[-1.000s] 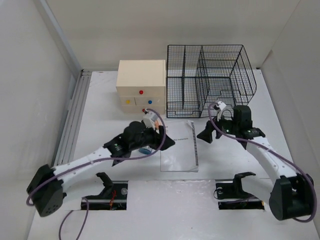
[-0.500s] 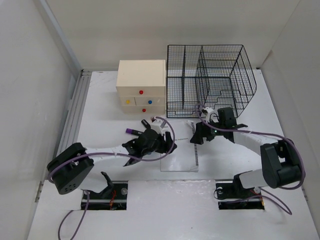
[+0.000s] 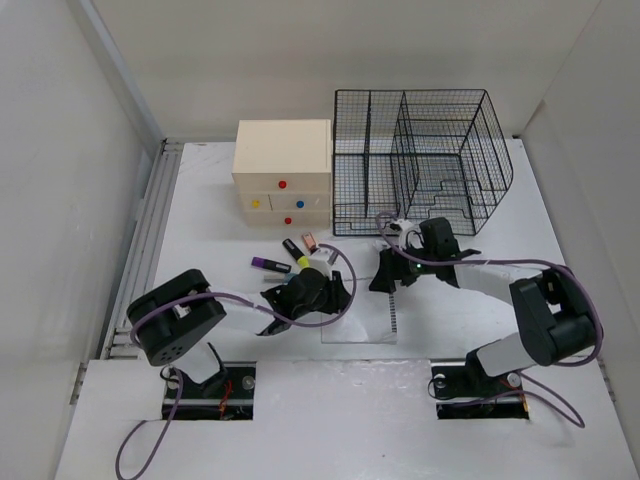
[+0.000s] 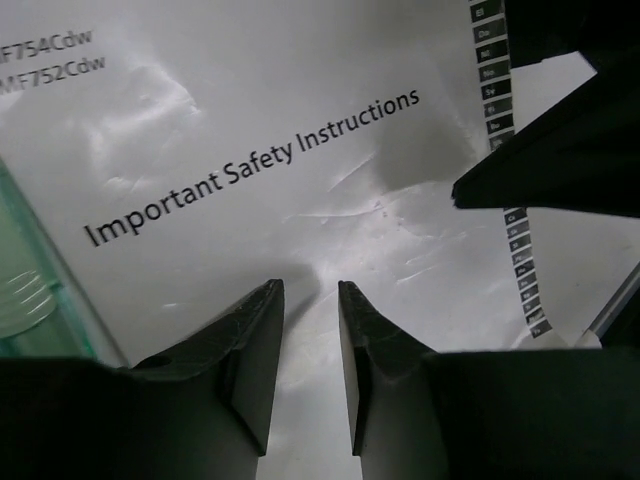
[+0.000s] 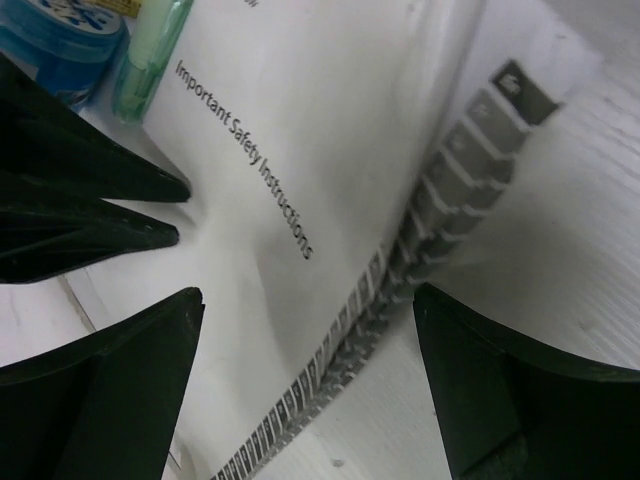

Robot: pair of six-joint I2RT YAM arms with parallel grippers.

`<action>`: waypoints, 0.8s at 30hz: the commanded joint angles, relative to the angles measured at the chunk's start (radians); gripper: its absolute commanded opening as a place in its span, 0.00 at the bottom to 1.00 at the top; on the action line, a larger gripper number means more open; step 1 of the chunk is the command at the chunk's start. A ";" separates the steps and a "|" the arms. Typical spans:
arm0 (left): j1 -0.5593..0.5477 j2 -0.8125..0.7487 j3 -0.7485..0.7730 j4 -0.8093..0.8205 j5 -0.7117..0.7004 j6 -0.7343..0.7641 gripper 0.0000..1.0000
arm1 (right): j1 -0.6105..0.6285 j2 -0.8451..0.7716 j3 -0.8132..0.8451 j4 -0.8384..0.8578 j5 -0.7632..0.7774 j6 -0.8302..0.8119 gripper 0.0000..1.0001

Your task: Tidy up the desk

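The white desk (image 3: 200, 230) carries a white booklet (image 3: 362, 315) titled "Important Safety Instructions" at its near middle. My left gripper (image 3: 340, 290) rests low over the booklet's left part. In the left wrist view its fingers (image 4: 250, 350) stand a narrow gap apart over the page (image 4: 300, 180), with nothing between them. My right gripper (image 3: 381, 275) is at the booklet's right edge. In the right wrist view it (image 5: 308, 295) is wide open, straddling the booklet's tabbed edge (image 5: 400, 270). The two grippers face each other closely.
A cream drawer box (image 3: 283, 170) and a black wire-mesh rack (image 3: 420, 160) stand at the back. Three markers (image 3: 270, 265) lie left of the booklet. A blue round tub (image 5: 55, 40) and a green pen (image 5: 150, 60) lie beside the booklet. A ribbed rail (image 3: 150, 230) runs along the desk's left edge.
My left arm has folded back and its gripper has come down onto the booklet, uncovering the markers. My right gripper has moved left to the booklet's right edge.
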 commanded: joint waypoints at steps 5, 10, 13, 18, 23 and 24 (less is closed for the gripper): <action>-0.044 0.097 0.053 -0.012 0.050 -0.015 0.23 | 0.048 0.083 0.015 0.034 -0.073 0.016 0.82; -0.044 0.138 0.072 -0.012 0.085 -0.015 0.23 | 0.048 0.092 0.024 0.043 -0.102 0.007 0.35; -0.044 0.161 0.083 -0.012 0.096 -0.015 0.23 | 0.048 0.054 0.024 0.054 -0.082 -0.004 0.00; -0.044 0.126 0.073 -0.012 0.085 -0.015 0.38 | 0.048 -0.102 0.033 0.054 -0.082 -0.035 0.00; -0.044 -0.070 0.073 -0.083 0.085 -0.015 0.69 | 0.048 -0.207 0.130 -0.061 -0.057 -0.131 0.00; -0.044 -0.107 0.073 -0.098 0.085 -0.004 0.69 | 0.048 -0.222 0.148 -0.105 -0.057 -0.153 0.00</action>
